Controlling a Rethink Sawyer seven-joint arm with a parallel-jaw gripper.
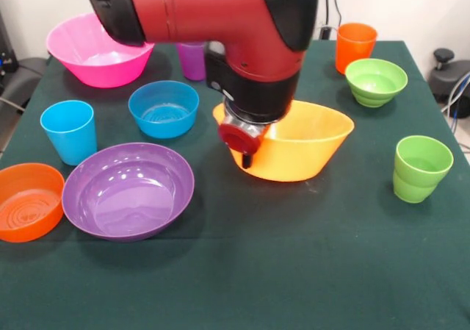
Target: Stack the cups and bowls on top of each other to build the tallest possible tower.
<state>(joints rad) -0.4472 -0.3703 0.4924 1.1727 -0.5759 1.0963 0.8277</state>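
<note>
My gripper (pixel 244 153) hangs from the red and black arm at the near left rim of the large yellow-orange bowl (pixel 301 142). It is shut on that rim, and the bowl sits tilted at the table's middle. The pink bowl (pixel 99 54) is at the back left with the purple cup (pixel 193 62) beside it. The small blue bowl (pixel 164 108), sky blue cup (pixel 70 130), wide purple bowl (pixel 128 190) and small orange bowl (pixel 28 201) are on the left. The orange cup (pixel 355 45), small green bowl (pixel 375 80) and lime green cup (pixel 421 168) are on the right.
A dark green cloth (pixel 242 271) covers the table. The arm's bulky body hides part of the table behind the yellow-orange bowl. Cables and dark equipment (pixel 448 73) lie beyond the right edge.
</note>
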